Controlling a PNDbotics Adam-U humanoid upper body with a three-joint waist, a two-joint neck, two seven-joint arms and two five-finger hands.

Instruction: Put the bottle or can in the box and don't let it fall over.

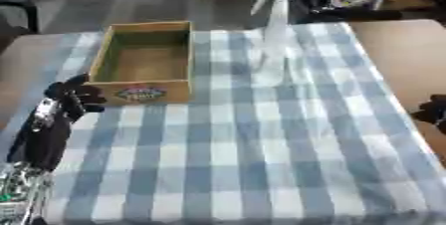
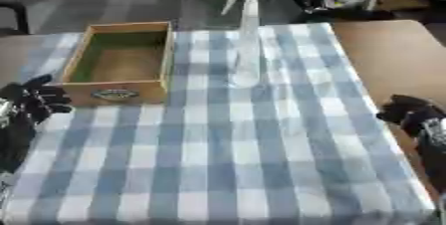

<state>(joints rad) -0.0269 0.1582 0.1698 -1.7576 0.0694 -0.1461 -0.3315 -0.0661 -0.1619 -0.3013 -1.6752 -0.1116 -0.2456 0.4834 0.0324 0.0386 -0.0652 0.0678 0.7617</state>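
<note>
A clear spray bottle (image 1: 274, 40) with a white trigger head stands upright on the blue-and-white checked cloth (image 1: 261, 144), just right of the wooden box (image 1: 144, 62). The box is open-topped and empty, with a label on its front wall. My left hand (image 1: 74, 97) hovers at the left, close to the box's front left corner, fingers loosely curled and holding nothing. My right hand (image 2: 409, 112) sits at the right edge of the cloth, well away from the bottle, fingers curled and empty.
The bare brown table (image 2: 392, 55) shows to the right of the cloth. Beyond the far edge are chairs and clutter on the floor. Open cloth lies between both hands in front of the box and bottle.
</note>
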